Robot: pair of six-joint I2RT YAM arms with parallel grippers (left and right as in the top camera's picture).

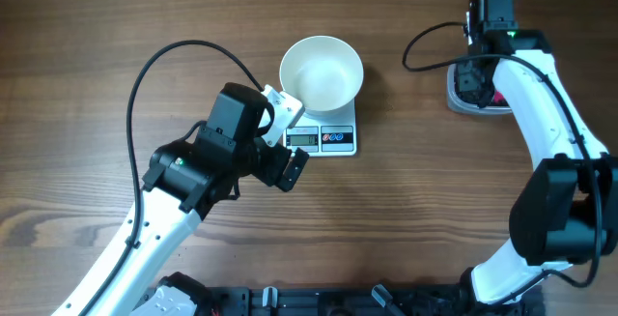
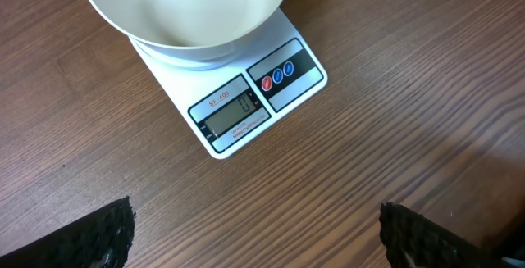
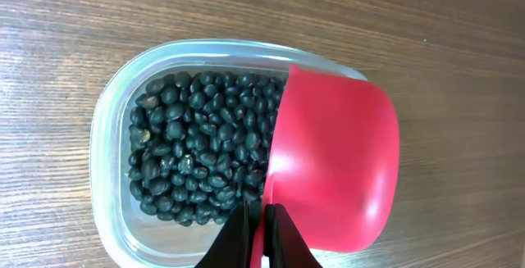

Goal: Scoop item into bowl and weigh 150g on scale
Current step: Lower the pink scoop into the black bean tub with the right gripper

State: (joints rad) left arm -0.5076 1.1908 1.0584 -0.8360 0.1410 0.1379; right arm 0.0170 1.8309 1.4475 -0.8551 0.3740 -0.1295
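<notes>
Finds the right pincer [image 3: 261, 223] shut tight on the thin handle of a red scoop [image 3: 336, 170], with the two fingers pressed together and only a sliver of red showing between them. Places the scoop over the right part of a clear plastic tub [image 3: 107, 120], its left edge against the beans [image 3: 193, 153]. Cannot tell whether any beans sit inside the scoop. Records the beans as a loose black heap filling the left and middle of the tub. Locates the tub at the far right of the table [image 1: 406, 190] in the overhead view, largely hidden under the right arm and well apart from the scale [image 1: 328, 140]. Notes the white bowl [image 1: 322, 70] standing upright on the scale, covering the rear of the platform and overhanging it, its inside showing plain white. Confirms the grey display [image 2: 232, 111] and the round buttons [image 2: 277, 75] uncovered on the front edge; reading too small to make out with certainty. Finds the left pincer [image 2: 258, 239] spread as wide as it goes, gripping nothing, with only bare wood between its fingers. Places it just in front of the scale on the left side, touching neither scale nor bowl.
</notes>
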